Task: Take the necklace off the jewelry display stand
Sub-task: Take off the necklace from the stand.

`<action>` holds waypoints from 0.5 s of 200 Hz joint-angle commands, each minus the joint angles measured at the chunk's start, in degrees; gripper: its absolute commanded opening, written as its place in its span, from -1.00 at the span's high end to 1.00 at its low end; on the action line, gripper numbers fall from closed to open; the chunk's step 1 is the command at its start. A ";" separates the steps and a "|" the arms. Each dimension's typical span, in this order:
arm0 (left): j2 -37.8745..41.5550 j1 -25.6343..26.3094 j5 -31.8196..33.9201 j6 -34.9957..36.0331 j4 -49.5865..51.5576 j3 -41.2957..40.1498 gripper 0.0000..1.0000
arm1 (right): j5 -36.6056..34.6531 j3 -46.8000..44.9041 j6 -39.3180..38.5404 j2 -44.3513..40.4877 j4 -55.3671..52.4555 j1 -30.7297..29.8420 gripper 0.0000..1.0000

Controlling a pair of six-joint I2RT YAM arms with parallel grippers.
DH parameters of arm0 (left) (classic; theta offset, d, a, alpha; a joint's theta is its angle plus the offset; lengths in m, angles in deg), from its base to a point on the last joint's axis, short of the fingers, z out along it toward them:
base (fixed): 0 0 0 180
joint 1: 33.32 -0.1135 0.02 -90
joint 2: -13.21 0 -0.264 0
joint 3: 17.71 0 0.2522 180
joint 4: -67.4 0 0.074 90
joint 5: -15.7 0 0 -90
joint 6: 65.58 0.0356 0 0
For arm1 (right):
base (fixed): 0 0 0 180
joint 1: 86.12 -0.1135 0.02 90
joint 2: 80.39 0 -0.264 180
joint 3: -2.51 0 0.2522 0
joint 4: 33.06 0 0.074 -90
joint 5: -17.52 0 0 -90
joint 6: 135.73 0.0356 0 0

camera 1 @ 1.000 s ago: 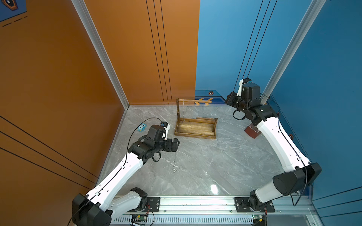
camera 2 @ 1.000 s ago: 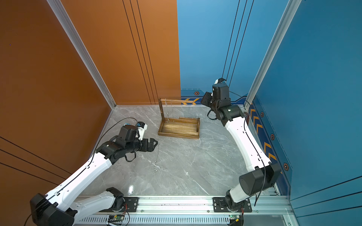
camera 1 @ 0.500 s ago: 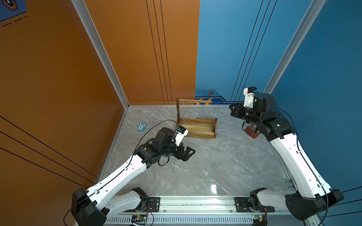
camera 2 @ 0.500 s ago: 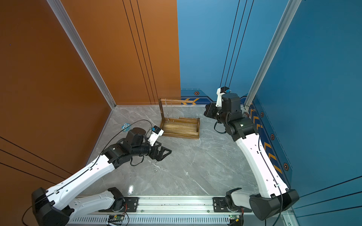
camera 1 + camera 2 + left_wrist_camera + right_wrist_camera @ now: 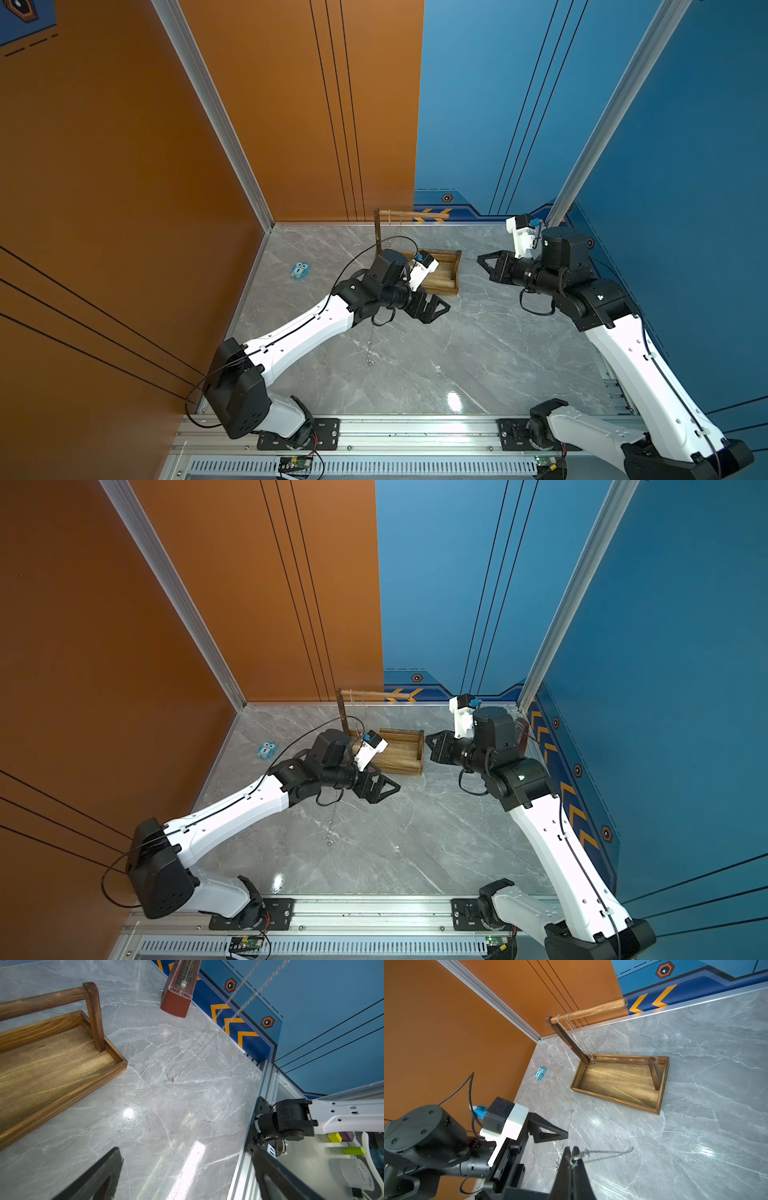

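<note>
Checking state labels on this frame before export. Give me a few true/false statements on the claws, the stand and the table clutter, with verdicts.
1. The left claw is open and empty. True.
2. The right claw is open. False: it is shut on a chain.
3. The rod of the jewelry display stand is bare. False: a necklace hangs on it.
4. A blue owl toy lies on the table. True.
5. The metronome stands inside the stand. False: it stands on the table by the blue wall.
</note>
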 commanded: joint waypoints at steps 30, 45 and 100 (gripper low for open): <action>-5.83 1.32 -10.40 3.55 -7.41 4.95 -1.00 | 3.75 -3.75 -1.20 -3.07 -1.20 -2.18 1.00; -7.04 1.13 -12.15 2.95 -9.22 5.27 -0.94 | 3.86 -4.48 -1.20 -3.86 -1.15 -2.40 1.00; -9.75 0.77 -17.46 0.01 -14.62 6.78 -0.83 | 4.48 -4.83 -1.55 -5.66 -2.08 -2.31 1.00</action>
